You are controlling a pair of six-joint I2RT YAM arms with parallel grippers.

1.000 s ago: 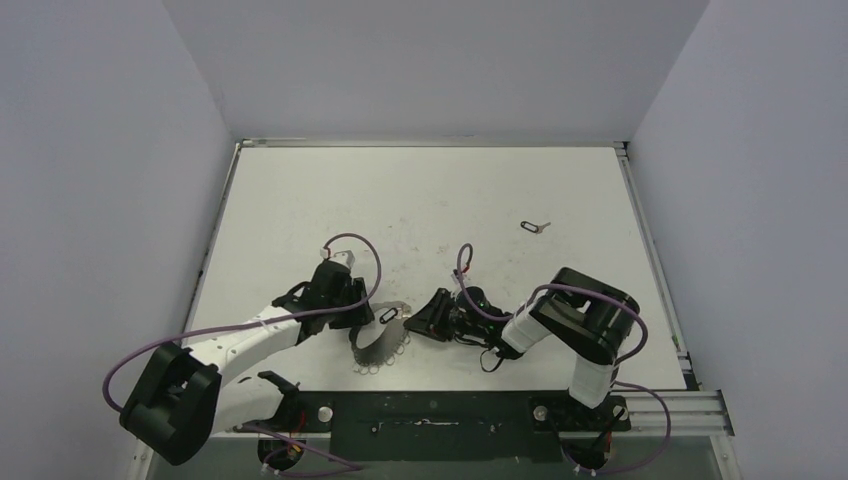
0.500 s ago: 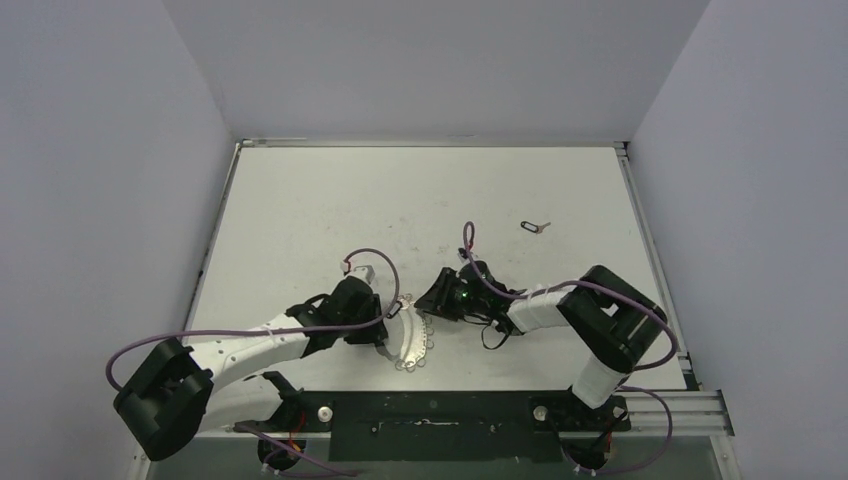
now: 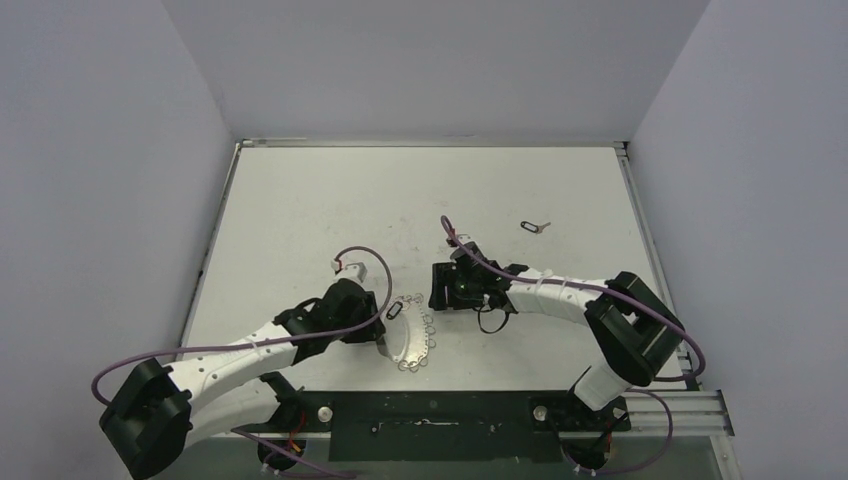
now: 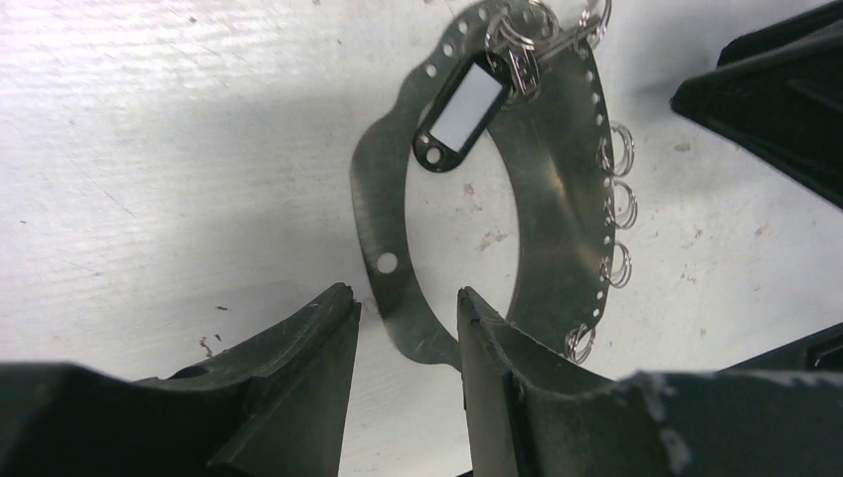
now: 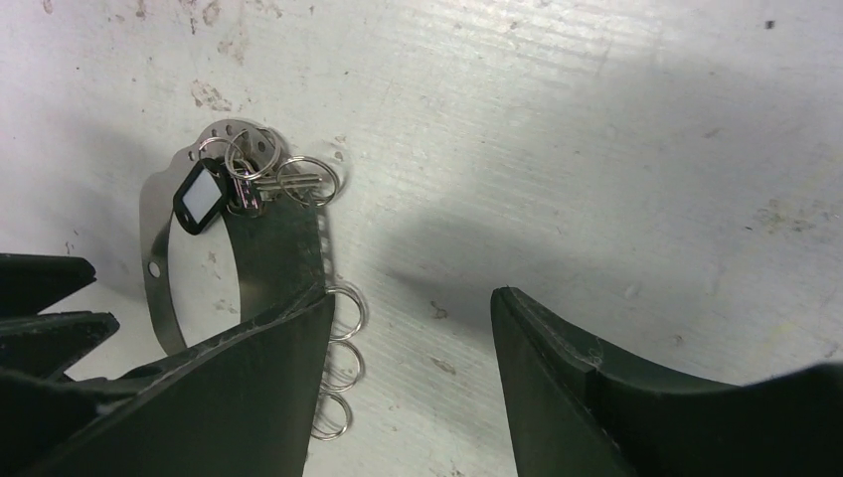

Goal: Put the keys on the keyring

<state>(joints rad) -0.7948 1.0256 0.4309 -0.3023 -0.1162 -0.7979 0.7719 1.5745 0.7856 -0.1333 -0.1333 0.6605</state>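
Note:
The keyring (image 4: pixel 557 229) is a flat silvery oval band with small rings along its edge, and it lies on the white table (image 3: pixel 300 220). It also shows from above (image 3: pixel 416 342) and past my right fingers (image 5: pixel 273 253). One of the keys, a black tag (image 4: pixel 460 109) with a silver key, hangs among the rings at its top end (image 5: pixel 202 195) (image 3: pixel 394 311). My left gripper (image 4: pixel 403 303) (image 3: pixel 384 344) is open, its fingertips either side of the band's narrow end. My right gripper (image 5: pixel 408 303) (image 3: pixel 440 287) is open and empty, just right of the keyring. A second key (image 3: pixel 534 226) lies alone at the far right.
Grey walls close the table in on three sides. A metal rail (image 3: pixel 660 405) runs along the near right edge. Purple cables (image 3: pixel 360 262) loop over both wrists.
My right gripper has opened and drawn back up and to the right, off the keyring. The left arm slid right with the keyring and is still moving. The black tag shows on the ring.

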